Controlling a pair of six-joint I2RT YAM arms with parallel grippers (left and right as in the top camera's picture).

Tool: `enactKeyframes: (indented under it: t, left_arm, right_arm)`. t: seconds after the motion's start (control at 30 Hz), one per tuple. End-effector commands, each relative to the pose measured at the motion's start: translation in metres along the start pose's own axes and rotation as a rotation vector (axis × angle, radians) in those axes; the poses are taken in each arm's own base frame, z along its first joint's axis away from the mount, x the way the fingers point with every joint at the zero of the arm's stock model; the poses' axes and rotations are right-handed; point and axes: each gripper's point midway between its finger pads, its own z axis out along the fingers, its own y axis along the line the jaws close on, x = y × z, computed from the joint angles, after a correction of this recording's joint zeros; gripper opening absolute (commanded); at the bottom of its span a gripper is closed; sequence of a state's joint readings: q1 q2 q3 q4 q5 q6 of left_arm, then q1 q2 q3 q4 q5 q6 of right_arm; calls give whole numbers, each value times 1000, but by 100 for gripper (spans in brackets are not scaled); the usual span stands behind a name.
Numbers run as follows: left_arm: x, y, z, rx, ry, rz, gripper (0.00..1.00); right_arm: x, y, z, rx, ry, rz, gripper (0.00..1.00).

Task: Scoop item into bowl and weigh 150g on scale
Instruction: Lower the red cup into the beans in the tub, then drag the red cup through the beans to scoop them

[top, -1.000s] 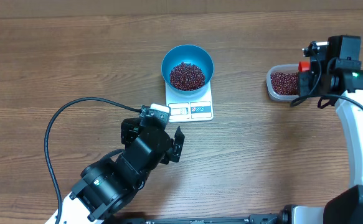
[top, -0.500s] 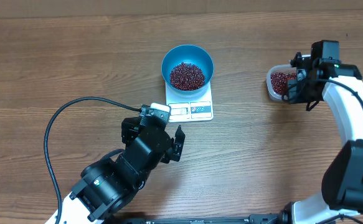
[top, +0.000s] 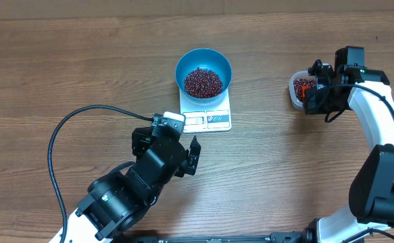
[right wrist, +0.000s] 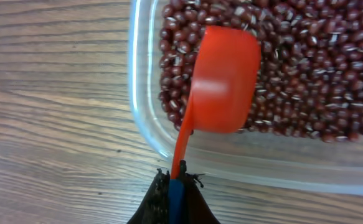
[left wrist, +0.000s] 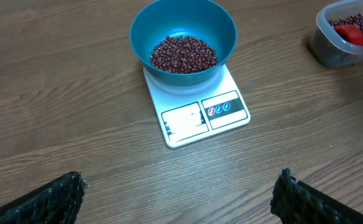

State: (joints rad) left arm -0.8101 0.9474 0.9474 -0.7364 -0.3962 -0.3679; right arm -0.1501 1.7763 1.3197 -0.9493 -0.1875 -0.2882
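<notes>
The blue bowl (top: 203, 73) of maroon beans (top: 203, 82) sits on the white scale (top: 207, 119) mid-table, with the wooden table (top: 61, 61) stretching wide around it. Near the right edge, the right gripper (right wrist: 174, 186) pinches the handle of an orange-red scoop (right wrist: 221, 81), its cup over the beans in a clear plastic tub (right wrist: 145, 118), which is partly cut off in the wrist view. The left gripper (left wrist: 178, 186) hangs spread wide before the scale's front, holding nothing.

Two arms, black and white.
Left arm (top: 146, 172) at 7 o'clock is black, its cable (top: 53, 145) loops at 9; left gripper (left wrist: 180, 180) rough black; right arm (top: 380, 125) white, wrist black.
</notes>
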Motion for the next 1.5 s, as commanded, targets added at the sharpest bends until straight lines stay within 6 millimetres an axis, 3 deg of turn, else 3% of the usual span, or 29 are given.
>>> enactKeyframes:
  t: [0.0,0.4,0.73,1.0,1.27,1.47]
  left_arm:
    - [2,1,2,-2,6,-15,99]
    - [2,1,2,-1,5,-15,100]
    - [2,1,2,-2,6,-15,100]
    - [2,1,2,-2,6,-15,100]
    - [2,1,2,-2,6,-15,100]
    - [2,1,2,-2,6,-15,100]
  right_arm:
    - [1,13,3,-114,-10,19,4]
    - [-6,-14,-23,-383,-154,221,4]
    - [-3,-35,-31,-573,-220,375,4]
    - [-3,-45,-44,-641,-274,427,4]
    - [-10,-46,-62,-743,-349,452,4]
    - [-19,-33,-77,-852,-394,439,4]
